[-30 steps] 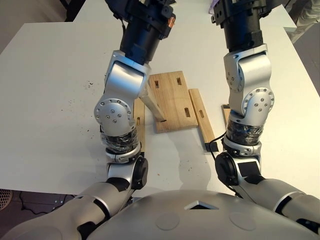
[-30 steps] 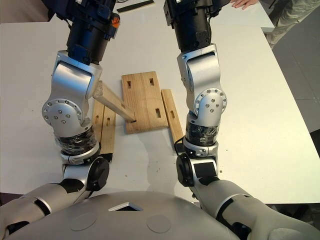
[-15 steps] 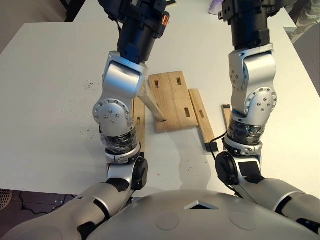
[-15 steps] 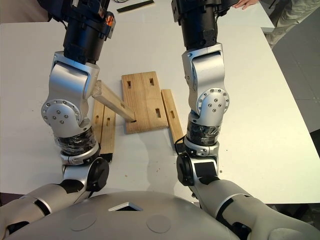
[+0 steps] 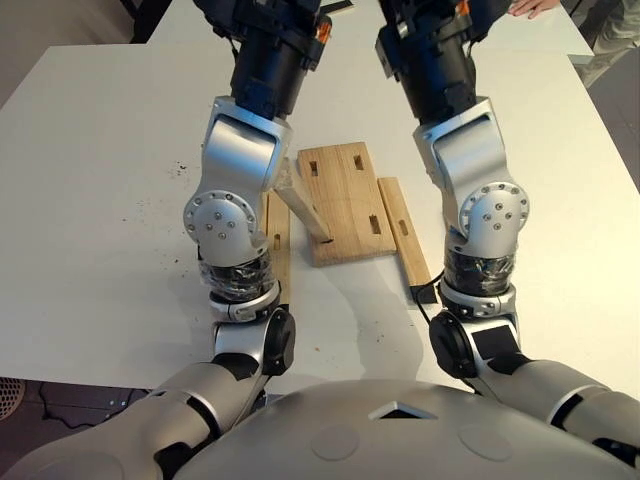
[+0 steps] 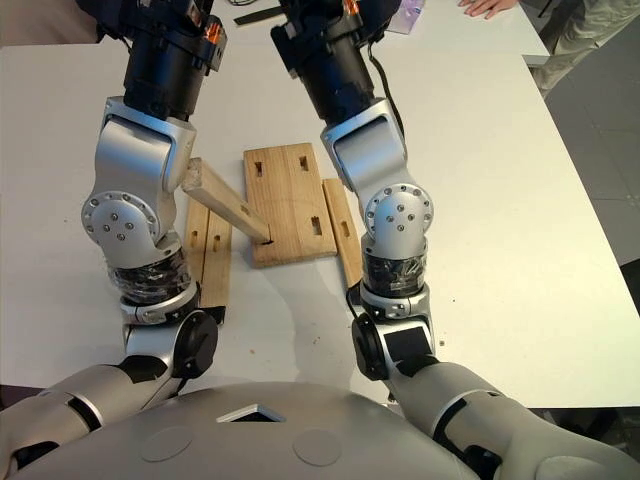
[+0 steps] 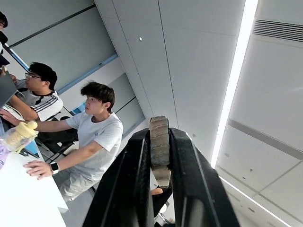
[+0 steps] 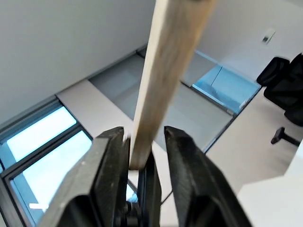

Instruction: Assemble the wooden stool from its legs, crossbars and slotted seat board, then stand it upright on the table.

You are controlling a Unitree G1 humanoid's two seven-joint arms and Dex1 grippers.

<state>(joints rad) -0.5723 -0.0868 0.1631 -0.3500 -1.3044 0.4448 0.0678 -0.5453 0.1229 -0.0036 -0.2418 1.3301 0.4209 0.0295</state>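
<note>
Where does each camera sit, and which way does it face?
Left eye view: on the head, facing down at the table and seat board; left arm and right arm show.
Right eye view: beside it, sharing that scene.
Left wrist view: on the left wrist, facing the ceiling; left gripper clamps wood.
Right wrist view: right wrist, facing the room; right gripper is opening around a stick.

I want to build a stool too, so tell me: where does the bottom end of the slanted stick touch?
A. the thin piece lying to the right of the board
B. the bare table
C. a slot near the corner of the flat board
C: the slanted stick leans with its lower end at the slot in the near left corner of the seat board.
</note>
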